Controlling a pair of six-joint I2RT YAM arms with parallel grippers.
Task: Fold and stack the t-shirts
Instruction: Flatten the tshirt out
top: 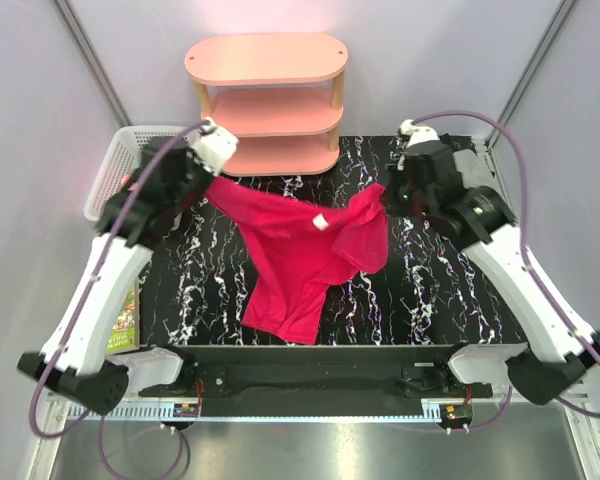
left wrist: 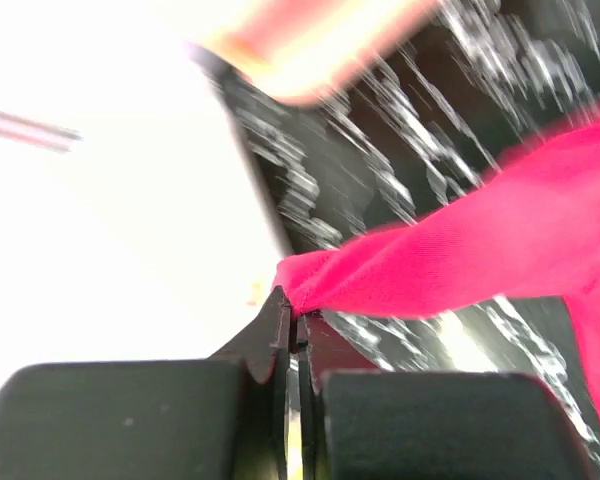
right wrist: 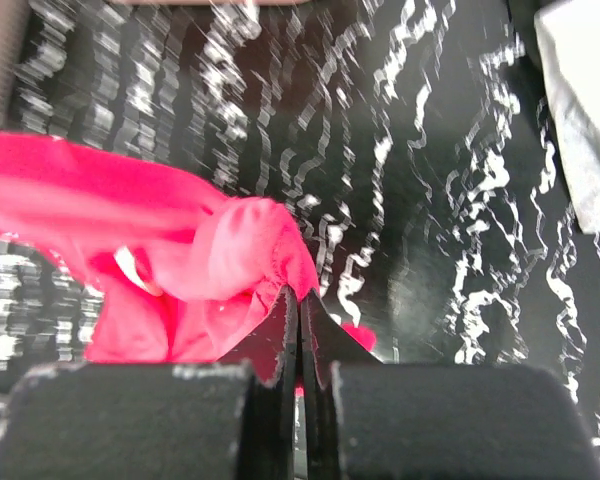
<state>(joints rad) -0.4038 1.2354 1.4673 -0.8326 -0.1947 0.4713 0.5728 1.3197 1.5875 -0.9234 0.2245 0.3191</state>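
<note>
Nearest the arm bases, the loose lower end of the red t-shirt (top: 305, 270) droops toward the black marbled table (top: 430, 290); whether it rests on the surface cannot be told. Farther back the shirt is spread in the air between the two arms, its white neck label (top: 321, 221) showing near the middle. The left gripper (left wrist: 292, 322) is clenched on one upper corner of the cloth, which pulls taut away from the fingertips. The right gripper (right wrist: 300, 300) is likewise clamped on a bunched fold at the opposite corner. A white basket (top: 120, 160) stands at the far left edge of the table, and a pink three-tier shelf (top: 267, 100) at the far end. A pale patch at the upper right of the right wrist view cannot be identified, and no grey shirt can be made out with certainty. Assessment: the task is at an early stage. The red shirt is lifted and held out, not yet laid flat; no fold is made and no stack exists. Folding both shirts and stacking them remain outstanding.
</note>
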